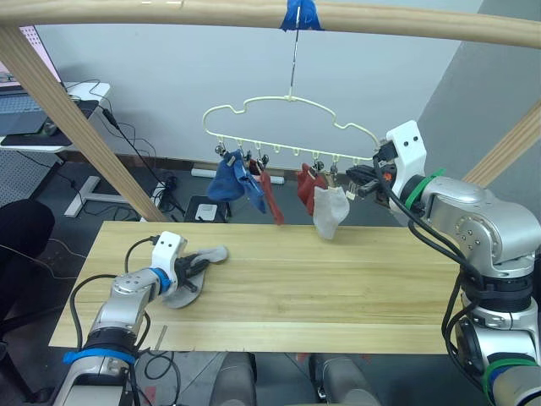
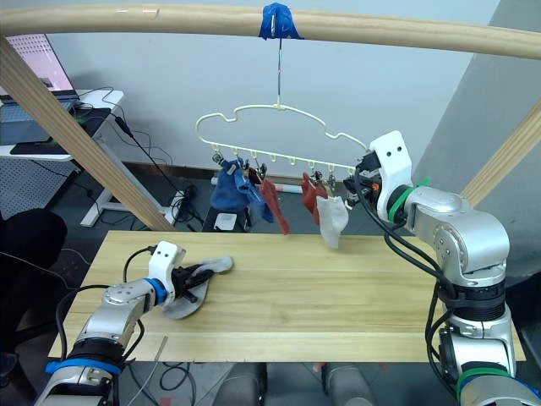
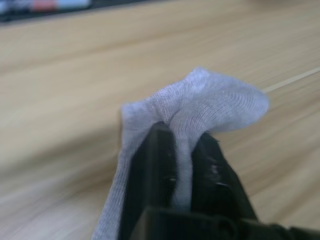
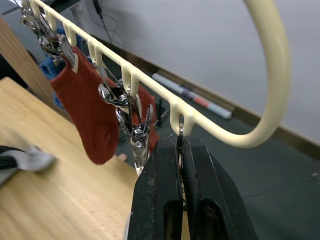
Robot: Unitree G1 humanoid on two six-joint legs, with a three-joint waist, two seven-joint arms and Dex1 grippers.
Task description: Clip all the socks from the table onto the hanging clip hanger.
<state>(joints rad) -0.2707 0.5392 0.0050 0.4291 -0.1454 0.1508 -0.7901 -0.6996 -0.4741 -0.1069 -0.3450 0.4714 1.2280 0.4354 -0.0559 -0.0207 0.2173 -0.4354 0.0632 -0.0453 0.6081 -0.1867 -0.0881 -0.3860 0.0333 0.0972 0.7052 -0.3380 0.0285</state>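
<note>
The cream clip hanger (image 1: 292, 106) hangs by its hook from a wooden rail. On its clips hang two blue socks (image 1: 226, 179), two rust red socks (image 1: 269, 193) (image 1: 306, 186) and a light grey sock (image 1: 330, 211). My right gripper (image 1: 359, 179) is at the hanger's right end, its fingers shut on a metal clip (image 4: 179, 142) there. Beside that clip hangs the light grey sock. On the table (image 1: 338, 288), at its left, lies a second grey sock (image 1: 182, 292). My left gripper (image 1: 196, 266) is shut on this sock's fabric (image 3: 200, 105), low over the wood.
The wooden rail (image 1: 169, 10) carries blue tape (image 1: 300, 13) where the hook hangs. Slanted wooden posts stand at the left (image 1: 76, 127) and right (image 1: 507, 148). A desk with cables (image 1: 51, 118) stands behind on the left.
</note>
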